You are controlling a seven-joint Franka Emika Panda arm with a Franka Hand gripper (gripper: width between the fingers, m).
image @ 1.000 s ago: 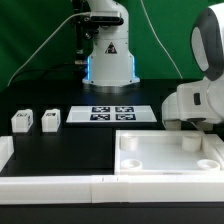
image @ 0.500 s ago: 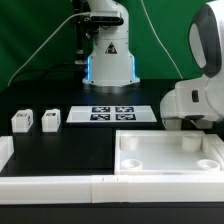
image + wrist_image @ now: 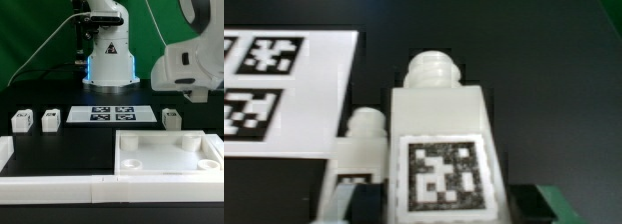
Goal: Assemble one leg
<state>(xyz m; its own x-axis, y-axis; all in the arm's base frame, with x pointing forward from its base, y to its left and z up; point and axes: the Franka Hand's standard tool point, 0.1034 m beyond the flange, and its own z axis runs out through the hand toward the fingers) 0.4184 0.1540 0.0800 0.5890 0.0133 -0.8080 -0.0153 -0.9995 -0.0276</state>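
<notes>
In the wrist view my gripper (image 3: pixel 452 202) is shut on a leg (image 3: pixel 441 150), a white block with a rounded peg on top and a black-and-white marker on its face. A dark finger (image 3: pixel 548 203) shows on each side of it. A second leg (image 3: pixel 363 135) stands smaller and farther off beside it. In the exterior view that leg (image 3: pixel 170 118) stands on the black table at the right. The arm's white hand (image 3: pixel 188 62) hangs above it, and the held leg's end shows just below the hand.
Two more legs (image 3: pixel 22 121) (image 3: pixel 50 119) stand at the exterior view's left. The marker board (image 3: pixel 112 114) lies in the middle (image 3: pixel 269 90). The white tabletop (image 3: pixel 165 170) lies front right. A white rail (image 3: pixel 60 186) runs along the front. The arm's base (image 3: pixel 108 55) stands behind.
The hand has risen from low at the right of the table and moved toward the exterior view's left. One leg on the table at the right is now uncovered.
</notes>
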